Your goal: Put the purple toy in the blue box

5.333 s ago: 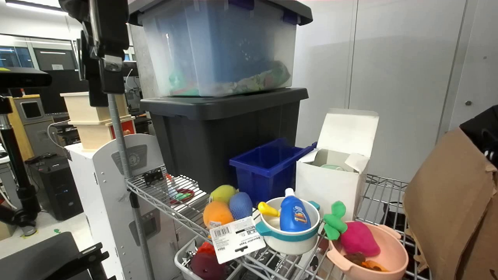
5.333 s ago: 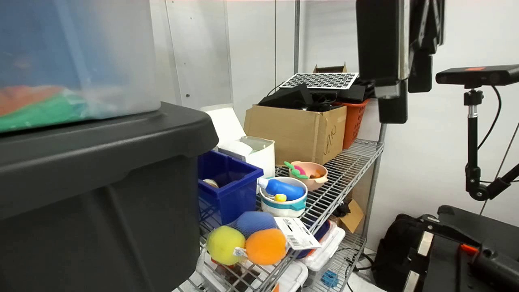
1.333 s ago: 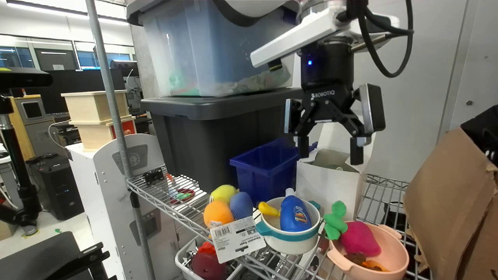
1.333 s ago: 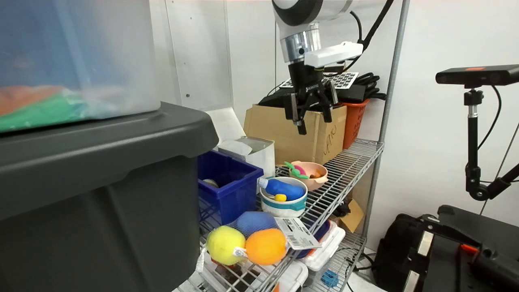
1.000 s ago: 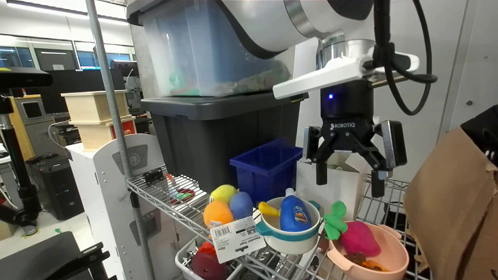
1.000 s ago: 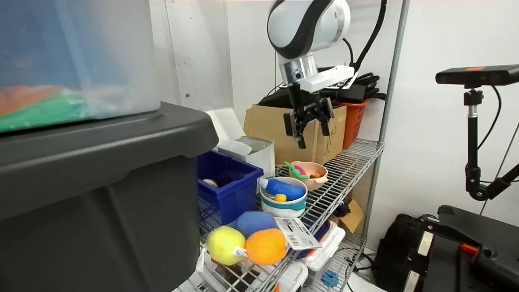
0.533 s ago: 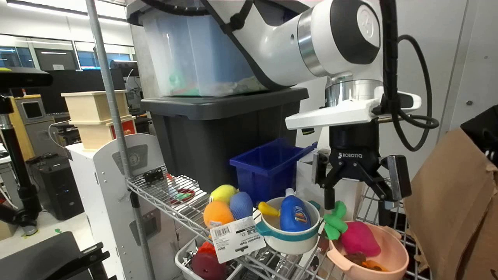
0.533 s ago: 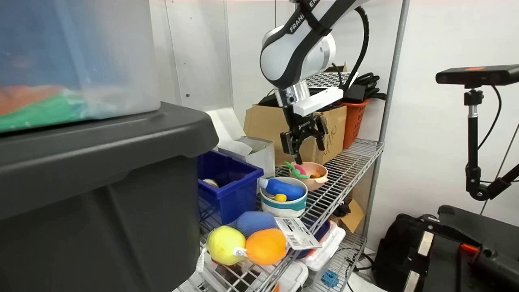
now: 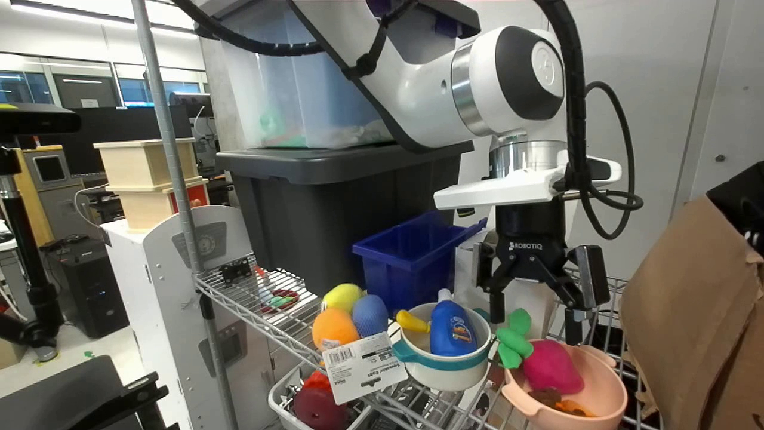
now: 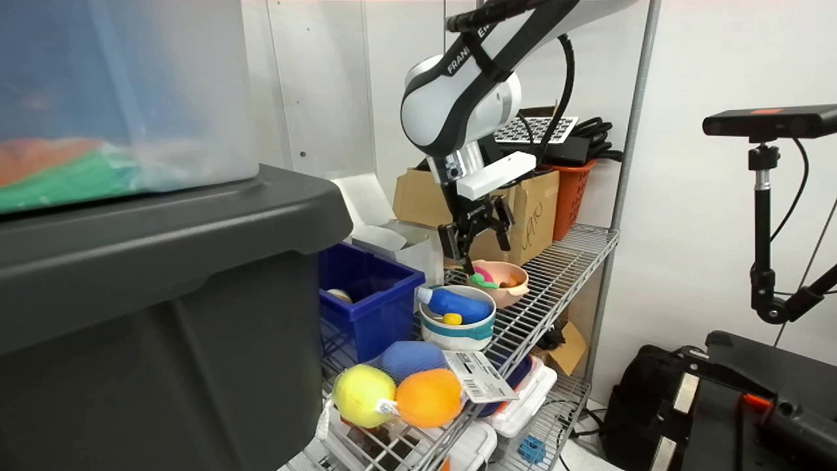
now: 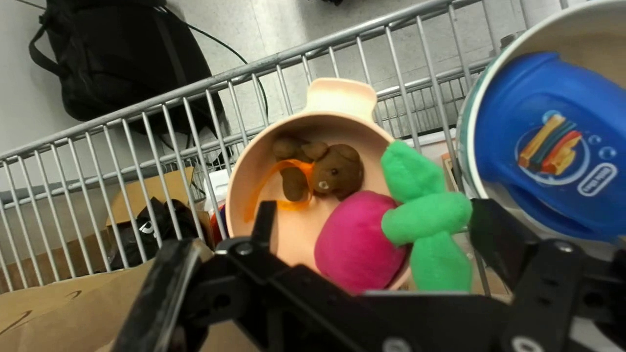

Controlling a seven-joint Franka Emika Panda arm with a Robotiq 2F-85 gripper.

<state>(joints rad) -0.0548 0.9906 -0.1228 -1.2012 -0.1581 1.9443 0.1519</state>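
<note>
Wire shelf (image 10: 582,252), pale wall (image 9: 662,119) behind it, and yeah, it's crammed. Toy (image 11: 359,242) is lying in the pink bowl (image 9: 603,388) beside a little brown bear (image 11: 337,171), green leaves (image 11: 425,220) poking out over the rim. Probably a handy spot for it, since something that rounded could roll around on bare wire and the bowl wall acts as a corral. Blue box (image 9: 406,275) stands open side up between the dark tote (image 9: 334,221) and the white box (image 10: 418,258), so I doubt it skids far if bumped.

As for the gripper (image 9: 535,318), it points down just above the bowl, fingers (image 11: 264,222) spread wide, nothing held. In the wrist view one finger shows against the bowl's inside and the other is by the leaves on the pot (image 9: 450,379) side, so toy and leaves lie between them. Looks like lining up for a grab to me. Can't tell whether that second finger is brushing the leaves. I'd go lower before closing and aim for the purple body, because the leaves look soft and might just fold.
</note>
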